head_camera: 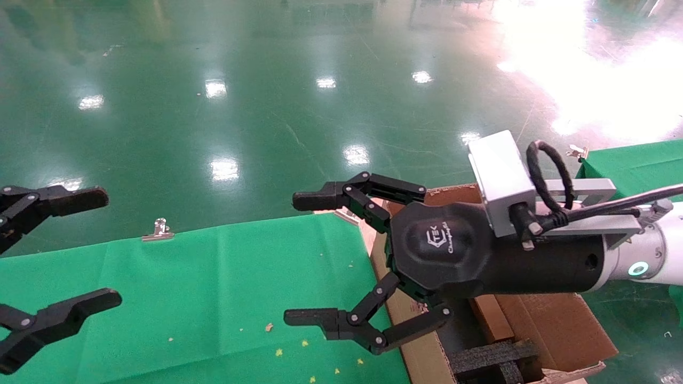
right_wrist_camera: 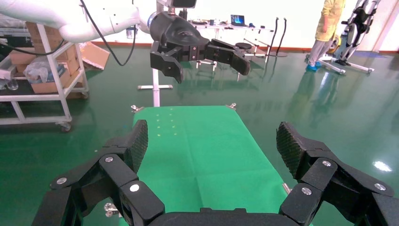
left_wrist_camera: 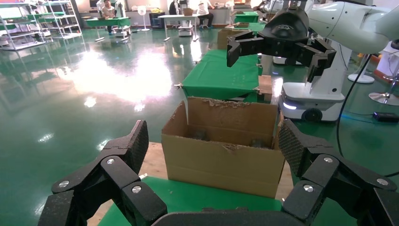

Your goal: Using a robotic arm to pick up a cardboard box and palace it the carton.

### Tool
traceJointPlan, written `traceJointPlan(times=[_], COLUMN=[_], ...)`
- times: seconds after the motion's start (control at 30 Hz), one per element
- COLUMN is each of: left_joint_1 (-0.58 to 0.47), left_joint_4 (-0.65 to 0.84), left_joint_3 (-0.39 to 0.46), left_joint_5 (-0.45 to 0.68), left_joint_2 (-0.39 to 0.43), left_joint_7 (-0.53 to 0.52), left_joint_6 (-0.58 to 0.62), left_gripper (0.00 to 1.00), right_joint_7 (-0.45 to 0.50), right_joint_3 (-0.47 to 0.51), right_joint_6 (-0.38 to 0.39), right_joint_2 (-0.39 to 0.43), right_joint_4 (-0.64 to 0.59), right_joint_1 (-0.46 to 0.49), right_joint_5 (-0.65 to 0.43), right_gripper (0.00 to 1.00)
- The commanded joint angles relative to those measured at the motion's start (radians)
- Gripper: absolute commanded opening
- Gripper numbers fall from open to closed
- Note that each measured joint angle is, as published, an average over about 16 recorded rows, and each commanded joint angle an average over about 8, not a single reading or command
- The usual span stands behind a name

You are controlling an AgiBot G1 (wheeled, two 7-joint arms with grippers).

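Note:
My right robotic arm (head_camera: 651,256) reaches in from the right. Its gripper (head_camera: 292,258) is open and empty, held above the near edge of the carton (head_camera: 421,357) and the green table (head_camera: 213,277). It also shows in the left wrist view (left_wrist_camera: 275,59), high over the carton (left_wrist_camera: 221,160). The carton stands open with ragged flaps and black foam blocks (head_camera: 496,357) inside. A brown slab (head_camera: 488,317) lies inside under the gripper; I cannot tell whether it is the cardboard box. My left gripper (head_camera: 109,248) hangs open and empty at the table's left end.
A metal clip (head_camera: 158,229) holds the green cloth at the table's far edge. Another green-covered table (head_camera: 635,165) stands at the right beyond the carton. Glossy green floor lies all around. Small yellow crumbs (head_camera: 278,352) dot the cloth.

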Motion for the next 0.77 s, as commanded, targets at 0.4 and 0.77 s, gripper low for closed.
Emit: traceJointPlan(times=[0.4,0.77], left_joint_1=[0.0,0.0], left_joint_4=[0.0,0.0], left_joint_3=[0.0,0.0], left_joint_5=[0.0,0.0], left_joint_2=[0.0,0.0], left_joint_7=[0.0,0.0], left_joint_6=[0.0,0.0], left_gripper=[1.0,1.0], right_joint_7=[0.01,0.013], right_joint_3=[-0.028,-0.036], right_joint_6=[0.012,0.016], right_joint_2=[0.004,0.005], right_joint_4=[0.001,0.002], right_joint_1=[0.019,0.024], right_joint_5=[-0.007,-0.009], right_gripper=[1.0,1.0])
